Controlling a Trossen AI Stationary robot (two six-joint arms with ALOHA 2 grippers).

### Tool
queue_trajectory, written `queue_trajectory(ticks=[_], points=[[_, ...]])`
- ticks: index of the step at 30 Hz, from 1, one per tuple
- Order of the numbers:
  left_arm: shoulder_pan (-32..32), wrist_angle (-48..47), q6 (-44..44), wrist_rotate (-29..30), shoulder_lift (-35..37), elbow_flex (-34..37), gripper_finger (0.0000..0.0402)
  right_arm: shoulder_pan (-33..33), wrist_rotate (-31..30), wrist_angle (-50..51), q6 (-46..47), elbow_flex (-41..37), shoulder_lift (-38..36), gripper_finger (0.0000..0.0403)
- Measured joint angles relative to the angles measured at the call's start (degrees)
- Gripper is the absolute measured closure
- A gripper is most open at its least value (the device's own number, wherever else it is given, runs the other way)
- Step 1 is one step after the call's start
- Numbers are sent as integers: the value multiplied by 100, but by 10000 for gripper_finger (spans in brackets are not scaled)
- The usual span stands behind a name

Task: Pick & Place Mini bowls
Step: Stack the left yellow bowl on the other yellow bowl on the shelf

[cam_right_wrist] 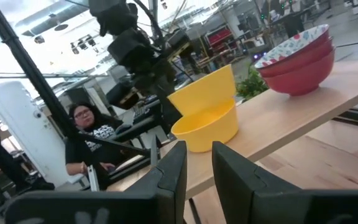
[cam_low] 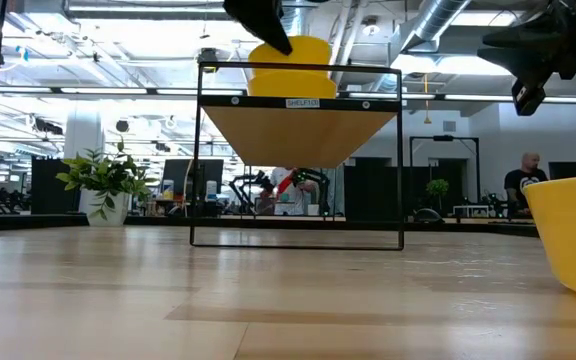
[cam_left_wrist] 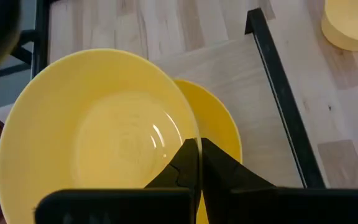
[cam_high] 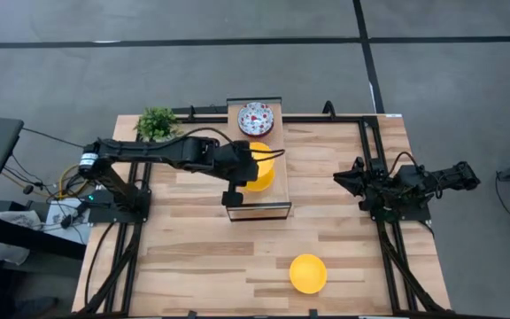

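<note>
one yellow bowl (cam_high: 308, 273) is waiting on the table while the left gripper (cam_high: 253, 168), pinching another's rim (cam_left_wrist: 188, 134), is stacking it on the shelf (cam_high: 277, 209).

Only one piece of writing shows in these pictures. It is a small white label (cam_low: 309, 103) on the top front bar of the black shelf frame (cam_low: 200, 150), seen in the low view, just under the yellow bowls (cam_low: 290, 68). It seems to say "SHELF" and then some small characters (perhaps a number in brackets), but they are too small to be read with certainty. The person's dark shirt (cam_right_wrist: 101, 134) in the right wrist view has a pale print on the chest, and this print cannot be read.
</note>
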State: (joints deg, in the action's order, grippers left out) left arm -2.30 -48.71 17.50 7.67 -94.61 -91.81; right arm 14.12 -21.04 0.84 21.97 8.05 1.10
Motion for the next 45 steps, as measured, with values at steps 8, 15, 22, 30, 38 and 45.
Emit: queue_trajectory(ticks=[8, 15, 22, 30, 38, 45], points=[[-119, 19, -62, -60, -44, 0, 399, -1, -15, 11, -8, 0, 1, 338], [-167, -8, -126, -70, -137, 2, 399, -1, -13, 11, -8, 0, 0, 338], [-169, -82, -118, -62, -284, 4, 399, -1, -11, 10, -6, 0, 1, 338], [-171, -98, -108, -43, -282, 4, 399, -1, -10, 31, -8, -2, -2, 338], [-171, -100, 26, -43, -282, 4, 373, -1, -8, 37, -9, -2, -2, 338], [-182, -83, 26, -45, -243, 7, 335, 0, -6, 39, -12, -2, -1, 338]])
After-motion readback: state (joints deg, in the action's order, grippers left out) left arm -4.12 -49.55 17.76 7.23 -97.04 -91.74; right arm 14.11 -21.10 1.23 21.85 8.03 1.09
